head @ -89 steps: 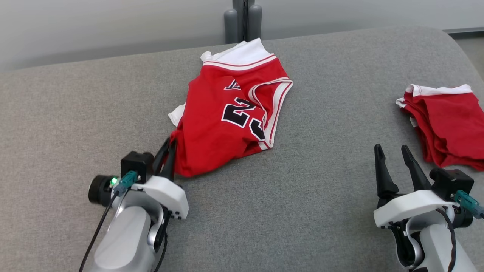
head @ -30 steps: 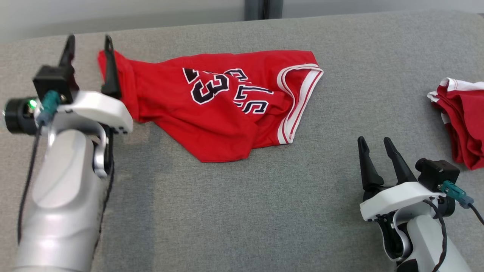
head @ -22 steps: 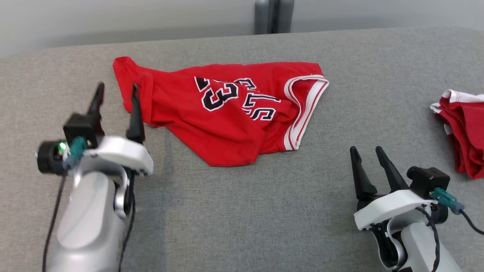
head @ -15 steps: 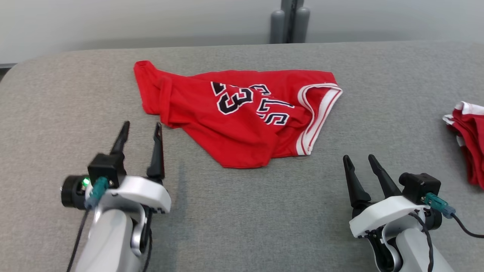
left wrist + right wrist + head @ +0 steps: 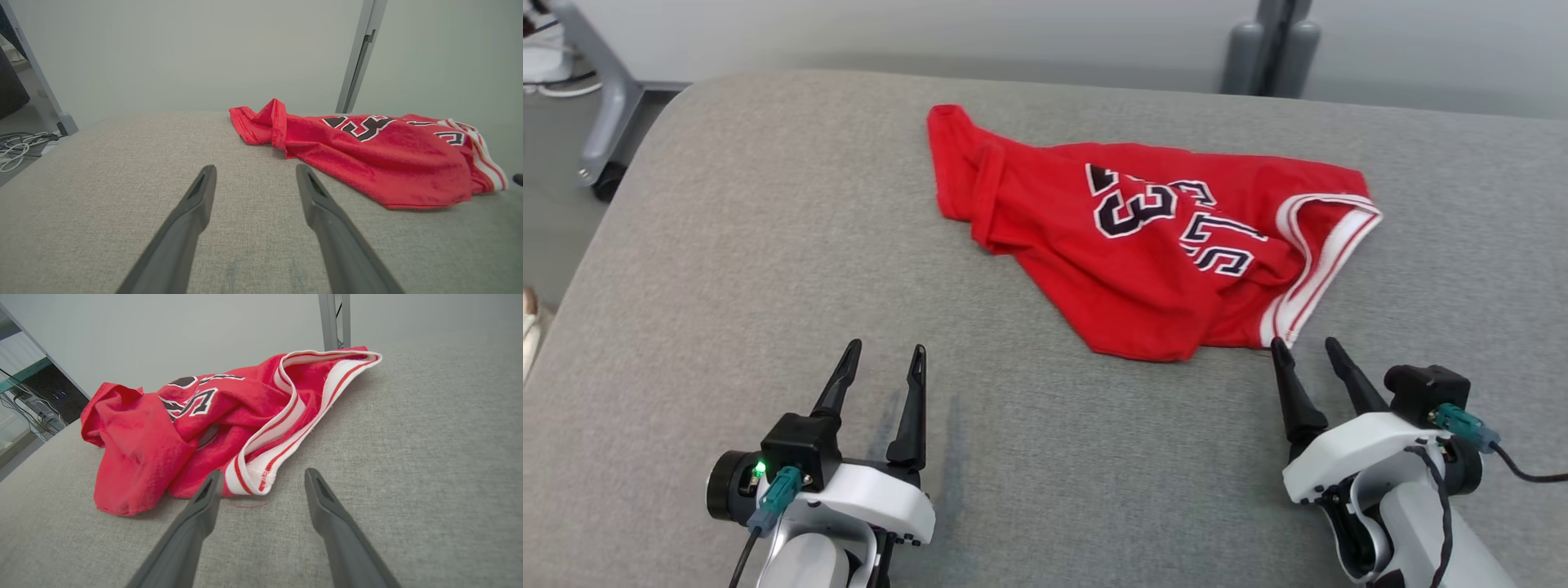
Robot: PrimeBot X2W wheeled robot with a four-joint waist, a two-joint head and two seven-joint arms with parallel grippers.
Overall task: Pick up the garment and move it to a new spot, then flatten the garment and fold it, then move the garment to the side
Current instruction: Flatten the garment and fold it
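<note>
1. Since a few seconds ago, my left gripper (image 5: 887, 348) has drawn back from the left end of the jersey (image 5: 1160, 253) to the near side of the cushion (image 5: 727, 245). The head camera has swung as well, so I don't count the scene's shift as movement.
2. The left gripper's jaws are spread wide with nothing between them. Its fingers (image 5: 188, 220) point over bare cushion, well apart from the jersey.
3. My right gripper (image 5: 1303, 343) is just as wide open and also empty. Its tips sit just short of the jersey's near right corner, where the white-and-red trim (image 5: 286, 428) ends; I can't tell whether they touch it.
4. The jersey lies rumpled across the far middle of the cushion. The number 23 faces up and the left end is rolled over on itself.
5. A grey post (image 5: 1274, 49) stands behind the cushion.
</note>
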